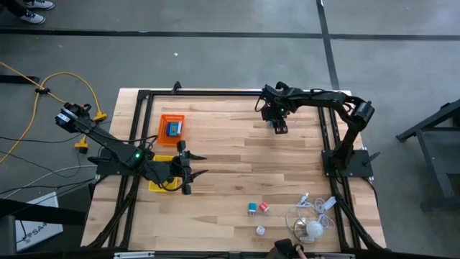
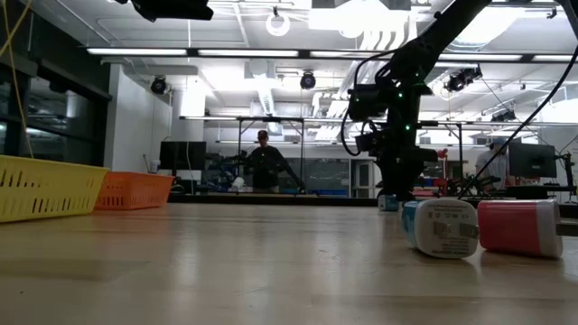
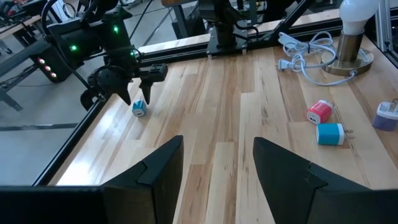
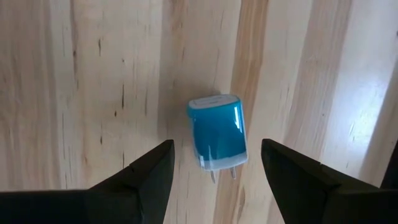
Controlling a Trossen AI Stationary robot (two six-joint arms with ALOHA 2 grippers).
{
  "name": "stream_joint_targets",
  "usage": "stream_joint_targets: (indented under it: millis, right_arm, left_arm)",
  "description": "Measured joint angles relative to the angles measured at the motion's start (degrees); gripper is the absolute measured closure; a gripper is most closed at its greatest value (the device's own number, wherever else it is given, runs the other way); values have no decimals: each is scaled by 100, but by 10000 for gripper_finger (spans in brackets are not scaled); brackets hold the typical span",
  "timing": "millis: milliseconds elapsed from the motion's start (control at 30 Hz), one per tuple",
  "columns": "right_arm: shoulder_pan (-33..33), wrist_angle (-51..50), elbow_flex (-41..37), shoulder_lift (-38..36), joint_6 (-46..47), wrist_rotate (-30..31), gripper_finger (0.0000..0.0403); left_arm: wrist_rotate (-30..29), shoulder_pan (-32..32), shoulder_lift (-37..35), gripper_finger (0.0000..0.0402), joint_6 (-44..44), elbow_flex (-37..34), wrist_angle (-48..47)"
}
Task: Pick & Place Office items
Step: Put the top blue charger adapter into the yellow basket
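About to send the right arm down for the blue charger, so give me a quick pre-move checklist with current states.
1. Right end effector open: ok, jaws wide apart.
2. Blue charger lined up between the jaws: ok, roughly centred, prongs pointing toward the wrist.
3. Charger free of neighbours: ok, bare table around it.
4. Left end effector clear of the right arm: ok, open and empty by the yellow tray.
5. Orange tray has room: cannot tell; it already holds something blue.
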Motion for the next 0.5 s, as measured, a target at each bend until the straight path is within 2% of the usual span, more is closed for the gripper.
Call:
stream_joint_targets:
  millis: [233,500]
  right_arm:
    - [49,0,0,2,-4,-104,176]
    - [74,-11,0,2,-51,19,207]
  left_arm:
    - [0,1,0,216,-1,0,0]
    - [0,2,0,216,0,0,0]
